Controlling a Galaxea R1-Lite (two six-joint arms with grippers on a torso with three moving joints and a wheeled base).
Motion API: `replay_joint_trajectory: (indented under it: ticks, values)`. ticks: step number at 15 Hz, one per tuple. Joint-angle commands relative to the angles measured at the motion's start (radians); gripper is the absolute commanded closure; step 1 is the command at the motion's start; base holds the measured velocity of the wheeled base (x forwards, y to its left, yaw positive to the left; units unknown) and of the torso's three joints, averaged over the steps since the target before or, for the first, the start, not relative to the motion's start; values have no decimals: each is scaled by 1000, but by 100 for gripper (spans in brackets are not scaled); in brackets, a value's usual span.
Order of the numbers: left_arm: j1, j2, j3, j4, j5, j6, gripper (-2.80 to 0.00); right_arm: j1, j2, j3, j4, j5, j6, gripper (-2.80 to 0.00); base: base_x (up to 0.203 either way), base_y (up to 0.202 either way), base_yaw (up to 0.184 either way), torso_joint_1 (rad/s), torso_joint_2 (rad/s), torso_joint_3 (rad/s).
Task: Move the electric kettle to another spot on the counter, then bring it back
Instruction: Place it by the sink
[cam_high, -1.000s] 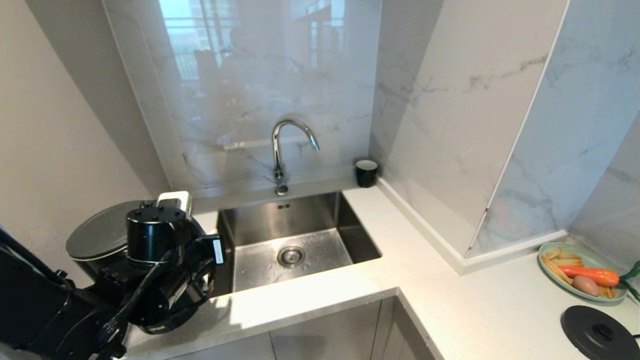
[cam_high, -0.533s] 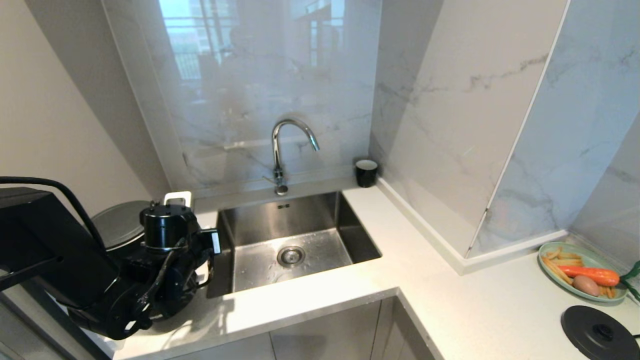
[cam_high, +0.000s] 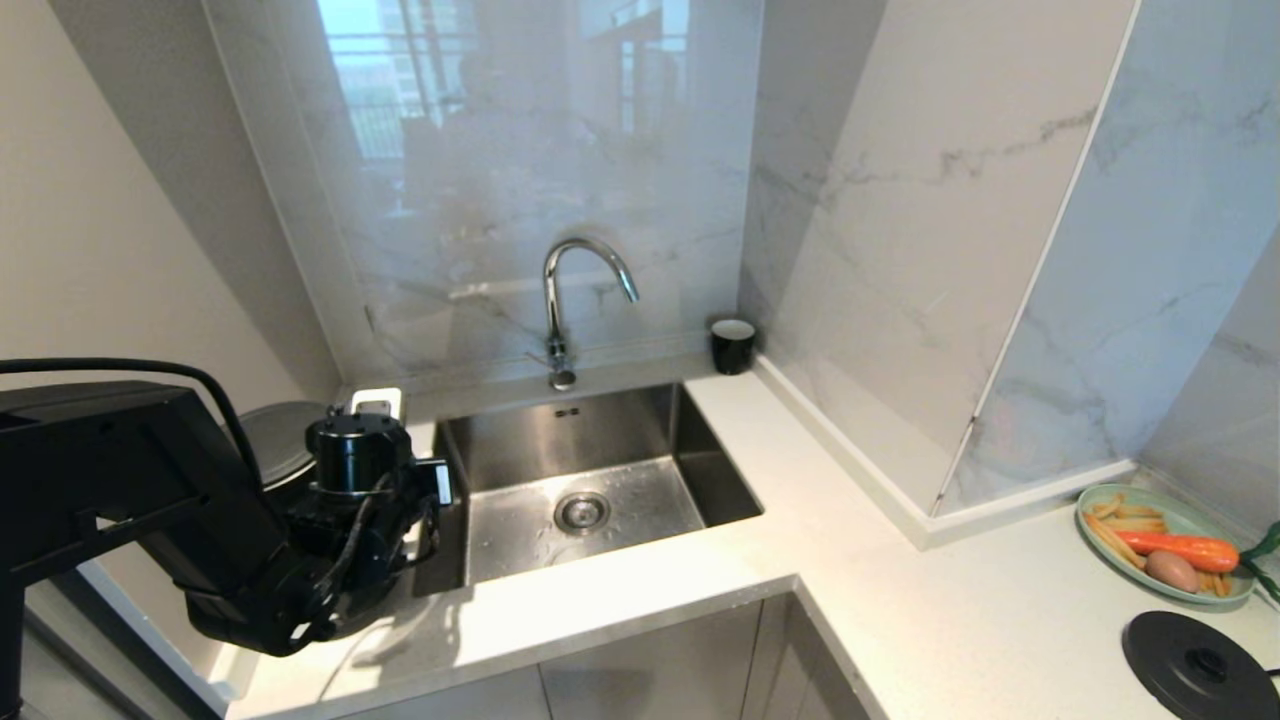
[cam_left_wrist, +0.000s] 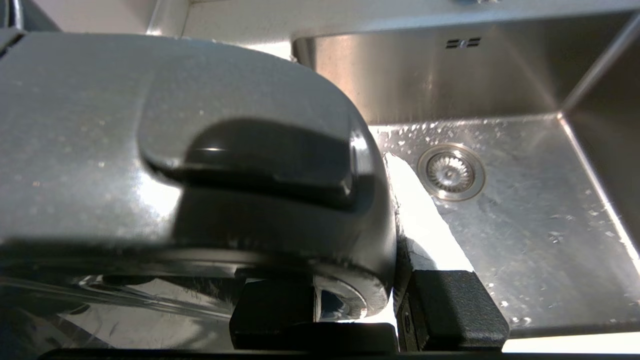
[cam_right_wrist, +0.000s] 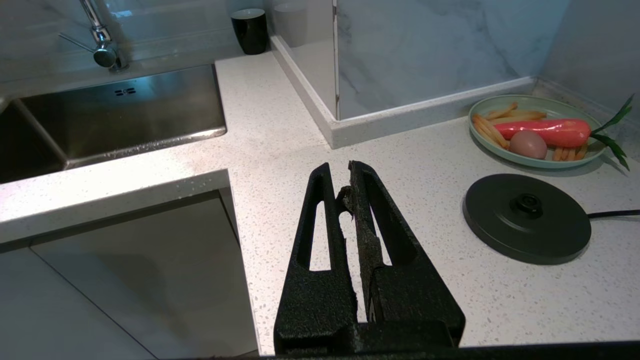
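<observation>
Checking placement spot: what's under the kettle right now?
Covered. The left arm hides the electric kettle's lower body in the head view; only its lid shows, beside the sink. Whether it rests on the counter is unclear.

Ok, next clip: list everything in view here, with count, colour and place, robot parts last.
electric kettle: 1, glossy black with grey lid, on the counter left of the sink
counter: 1, white speckled, wrapping round the corner
sink: 1, steel, set into the counter
tap: 1, chrome, behind the sink
cup: 1, black with white inside, back corner right of the sink
kettle base: 1, black disc, counter's far right
plate: 1, green, behind the base, holding a carrot, an egg and fries
left gripper: 1, black, clamped on the kettle's handle
right gripper: 1, black, shut, idle above the counter near the base
</observation>
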Motion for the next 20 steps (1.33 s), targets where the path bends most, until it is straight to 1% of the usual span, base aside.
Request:
replay_joint_trajectory:
  ticks: [1, 3, 6, 8, 10, 12, 13, 17, 20]
  values:
    - [7, 35, -12, -7, 4, 0, 0, 0, 0, 0, 1, 0, 0, 0, 0, 0, 0, 0, 0, 0]
    - [25, 53, -22, -8, 3, 1, 0, 0, 0, 0, 0, 0, 0, 0, 0, 0, 0, 0, 0, 0]
    - [25, 60, -23, -16, 1, 0, 0, 0, 0, 0, 1, 0, 0, 0, 0, 0, 0, 0, 0, 0]
    - [25, 65, -22, -53, -25, 3, 0, 0, 0, 0, -1, 0, 0, 0, 0, 0, 0, 0, 0, 0]
    - [25, 87, -19, -100, -29, 40, 0, 0, 0, 0, 1, 2, 0, 0, 0, 0, 0, 0, 0, 0]
    - [25, 102, -19, -117, -26, 43, 0, 0, 0, 0, 0, 0, 0, 0, 0, 0, 0, 0, 0, 0]
    - [26, 102, -17, -117, -26, 43, -280, 0, 0, 0, 1, 0, 0, 0, 0, 0, 0, 0, 0, 0]
    - [38, 99, -16, -117, -26, 46, -280, 0, 0, 0, -1, 0, 0, 0, 0, 0, 0, 0, 0, 0]
    - [33, 88, 2, -117, -27, 45, -280, 0, 0, 0, 0, 0, 0, 0, 0, 0, 0, 0, 0, 0]
